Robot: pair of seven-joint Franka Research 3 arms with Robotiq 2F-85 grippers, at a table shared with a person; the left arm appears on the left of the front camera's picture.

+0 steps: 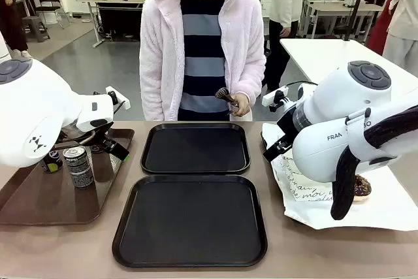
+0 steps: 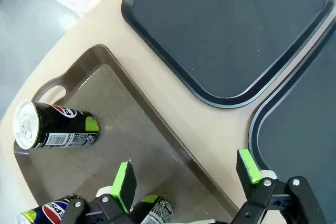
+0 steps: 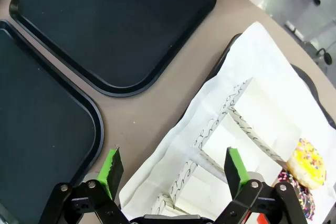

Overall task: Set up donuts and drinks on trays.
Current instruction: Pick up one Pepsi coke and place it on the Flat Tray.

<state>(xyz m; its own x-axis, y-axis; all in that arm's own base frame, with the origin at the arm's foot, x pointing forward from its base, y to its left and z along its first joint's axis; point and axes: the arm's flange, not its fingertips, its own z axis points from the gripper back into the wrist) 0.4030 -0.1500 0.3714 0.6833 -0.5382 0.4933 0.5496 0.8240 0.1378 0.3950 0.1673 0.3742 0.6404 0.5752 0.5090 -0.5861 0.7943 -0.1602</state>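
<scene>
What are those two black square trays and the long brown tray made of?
The two black square trays look like matte moulded plastic: dull sheen, rounded raised rims. The long brown tray seems textured plastic, rim slightly see-through, moulded handle slot.

Black trays [image 1: 192,223], yellow sprinkled donut [image 3: 306,163], apparently chocolate donut [image 3: 302,199]

Behind the left tool [image 2: 186,170], a can [image 2: 156,210] is cut off by the edge; a dark donut [image 3: 303,199] is partly hidden behind the right tool [image 3: 172,163].
</scene>
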